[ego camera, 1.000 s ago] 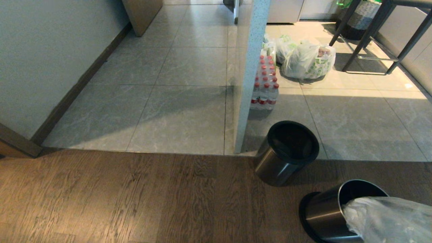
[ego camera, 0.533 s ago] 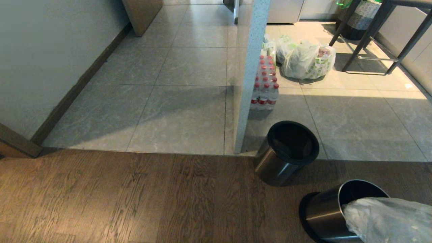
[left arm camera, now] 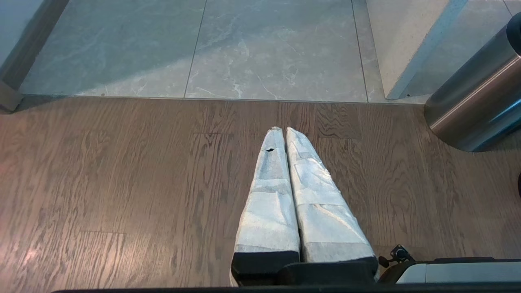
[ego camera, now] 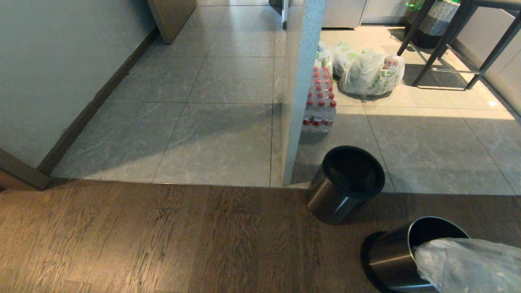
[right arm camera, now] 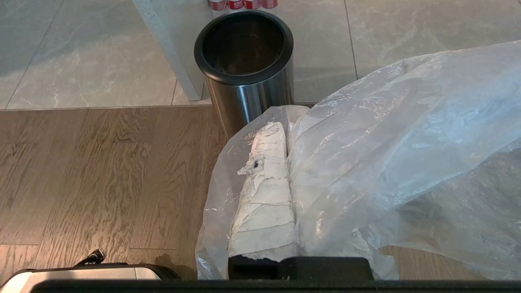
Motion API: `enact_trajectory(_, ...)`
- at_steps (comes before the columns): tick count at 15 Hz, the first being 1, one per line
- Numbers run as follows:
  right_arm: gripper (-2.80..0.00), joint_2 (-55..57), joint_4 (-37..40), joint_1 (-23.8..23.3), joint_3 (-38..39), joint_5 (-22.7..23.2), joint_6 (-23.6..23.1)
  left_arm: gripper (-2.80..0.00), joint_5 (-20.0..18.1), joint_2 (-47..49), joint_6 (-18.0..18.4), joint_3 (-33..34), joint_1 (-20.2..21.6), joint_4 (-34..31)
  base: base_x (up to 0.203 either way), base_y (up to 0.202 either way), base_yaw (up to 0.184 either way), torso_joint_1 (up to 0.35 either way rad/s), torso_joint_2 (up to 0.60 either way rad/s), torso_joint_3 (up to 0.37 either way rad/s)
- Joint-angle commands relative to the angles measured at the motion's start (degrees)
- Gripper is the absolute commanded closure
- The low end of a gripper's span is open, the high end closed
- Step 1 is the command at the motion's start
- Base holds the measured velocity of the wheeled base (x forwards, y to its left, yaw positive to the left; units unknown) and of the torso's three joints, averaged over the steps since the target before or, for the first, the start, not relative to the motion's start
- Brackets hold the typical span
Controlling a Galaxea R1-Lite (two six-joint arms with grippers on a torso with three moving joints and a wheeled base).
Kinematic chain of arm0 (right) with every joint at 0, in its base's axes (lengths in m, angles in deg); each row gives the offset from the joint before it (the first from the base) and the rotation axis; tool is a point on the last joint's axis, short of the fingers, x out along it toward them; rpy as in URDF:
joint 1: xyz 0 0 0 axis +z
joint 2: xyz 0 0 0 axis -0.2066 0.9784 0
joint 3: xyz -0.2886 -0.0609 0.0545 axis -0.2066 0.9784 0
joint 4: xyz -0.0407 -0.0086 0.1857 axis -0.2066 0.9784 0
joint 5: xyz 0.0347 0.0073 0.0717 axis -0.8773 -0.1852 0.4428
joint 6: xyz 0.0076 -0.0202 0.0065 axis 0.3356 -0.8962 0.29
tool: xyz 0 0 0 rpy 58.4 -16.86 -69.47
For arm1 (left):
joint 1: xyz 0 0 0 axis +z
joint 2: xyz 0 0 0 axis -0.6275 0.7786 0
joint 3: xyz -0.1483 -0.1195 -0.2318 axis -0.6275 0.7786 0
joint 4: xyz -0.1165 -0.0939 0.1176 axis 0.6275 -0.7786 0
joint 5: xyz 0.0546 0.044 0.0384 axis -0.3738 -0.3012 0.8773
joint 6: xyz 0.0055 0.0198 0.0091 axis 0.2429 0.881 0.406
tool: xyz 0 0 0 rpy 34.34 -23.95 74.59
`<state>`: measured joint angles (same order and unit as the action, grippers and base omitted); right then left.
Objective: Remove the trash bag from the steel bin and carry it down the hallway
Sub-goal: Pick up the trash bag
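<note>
The steel bin (ego camera: 390,256), with a shiny inside and a black base ring, stands on the wood floor at the bottom right of the head view. The trash bag (ego camera: 468,264), thin and whitish, hangs across the near side of its mouth. In the right wrist view my right gripper (right arm camera: 286,129) is shut on the trash bag (right arm camera: 386,134), whose plastic drapes over one finger. My left gripper (left arm camera: 283,129) is shut on nothing and hangs parked over the wood floor. The hallway (ego camera: 211,81) runs ahead, left of the pillar.
A second steel cylinder with a black inside (ego camera: 346,183) stands by the speckled pillar (ego camera: 301,81). Behind the pillar are a pack of red-capped bottles (ego camera: 319,106) and white bags with green print (ego camera: 370,73). Black table legs (ego camera: 443,44) stand at the far right. A wall with a dark baseboard (ego camera: 93,101) is on the left.
</note>
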<state>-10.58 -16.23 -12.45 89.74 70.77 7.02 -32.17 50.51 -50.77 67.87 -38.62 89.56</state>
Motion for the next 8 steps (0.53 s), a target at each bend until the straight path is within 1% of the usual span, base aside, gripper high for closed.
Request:
enact_trajectory(1,0.00,0.1,0.0,0.0,0.2,0.0,0.0,0.00,0.0,0.1,0.0,0.2,0.0,0.0,0.000,0.000,0.000,0.000,0.00,0.000)
enact_trajectory(5,0.00,0.1,0.0,0.0,0.1,0.0,0.0,0.00,0.0,0.1,-0.1,0.2,0.0,0.0,0.000,0.000,0.000,0.000,0.00,0.008)
enact_trajectory(8,0.00,0.1,0.0,0.0,0.1,0.0,0.0,0.00,0.0,0.1,-0.1,0.2,0.0,0.0,0.000,0.000,0.000,0.005,0.00,0.147)
